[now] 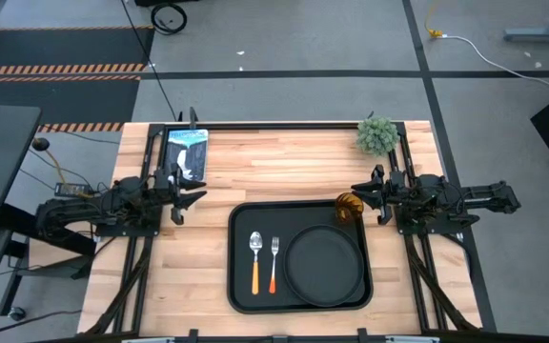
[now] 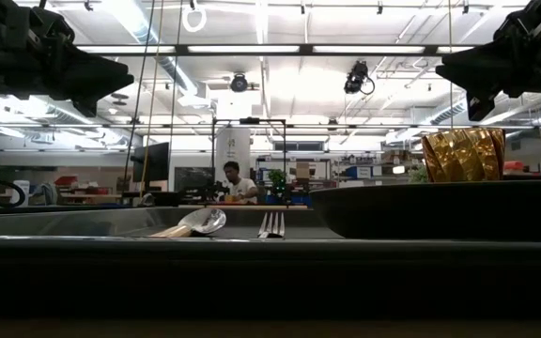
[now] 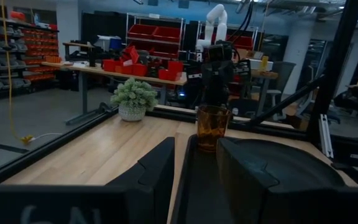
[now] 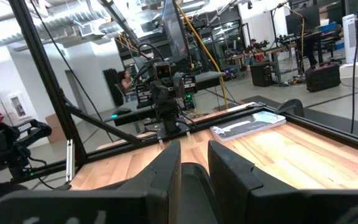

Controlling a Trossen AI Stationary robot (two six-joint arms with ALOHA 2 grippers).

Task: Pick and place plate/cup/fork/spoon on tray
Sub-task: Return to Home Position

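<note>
The black tray [image 1: 241,286] lies at the table's near middle. On it, the round dark plate [image 1: 324,265] lies flat at the right. The spoon [image 1: 255,259] and the fork [image 1: 274,262] lie side by side at the left, orange handles toward the near edge. The amber cup [image 1: 350,207] stands upright at the tray's far right corner; it also shows in the low view [image 2: 463,155] and the left wrist view [image 3: 212,126]. My right gripper [image 1: 364,197] is open, above and just right of the cup, touching nothing. My left gripper [image 1: 193,197] is open and empty, left of the tray.
A small potted plant [image 1: 377,135] stands at the far right corner of the table. A flat printed card or tablet [image 1: 186,152] lies at the far left. Bare wood shows left of the tray and along the far side. A person sits in the room beyond [image 2: 236,183].
</note>
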